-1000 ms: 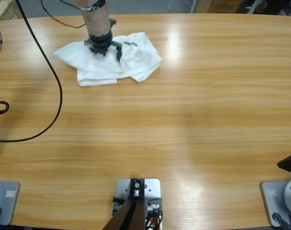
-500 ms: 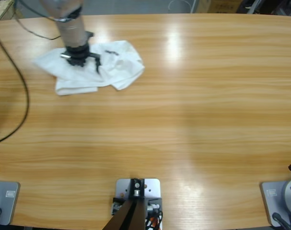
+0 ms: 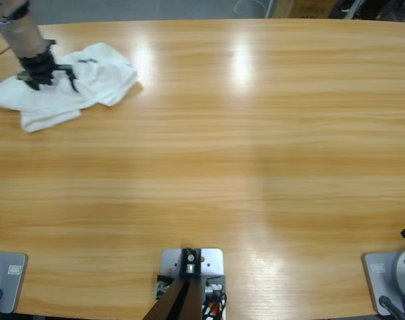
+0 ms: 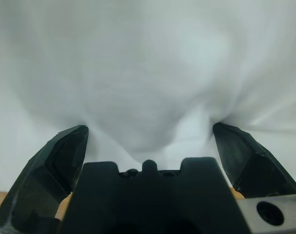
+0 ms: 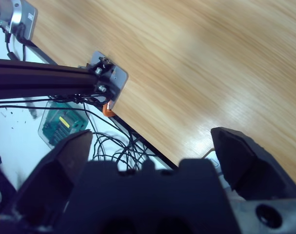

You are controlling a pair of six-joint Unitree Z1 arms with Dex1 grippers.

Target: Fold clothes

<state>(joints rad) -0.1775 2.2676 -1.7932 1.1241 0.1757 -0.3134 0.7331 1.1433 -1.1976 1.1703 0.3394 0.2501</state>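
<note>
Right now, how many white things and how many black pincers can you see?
White T-shirt: 1, bunched on the wooden table
Black pincers: 2, the left pincer on the shirt, the right pincer over the table's edge
Total: 3

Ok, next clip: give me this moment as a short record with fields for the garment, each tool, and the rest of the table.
garment: one white T-shirt, crumpled in a loose heap at the table's far left corner, not folded flat
left tool: down on the shirt, jaws spread and pressed into the fabric, which bulges between them in the left wrist view
right tool: open, holding nothing, off the near table edge over cables and rig parts
table: long wooden top, bare wood across the middle and right
</note>
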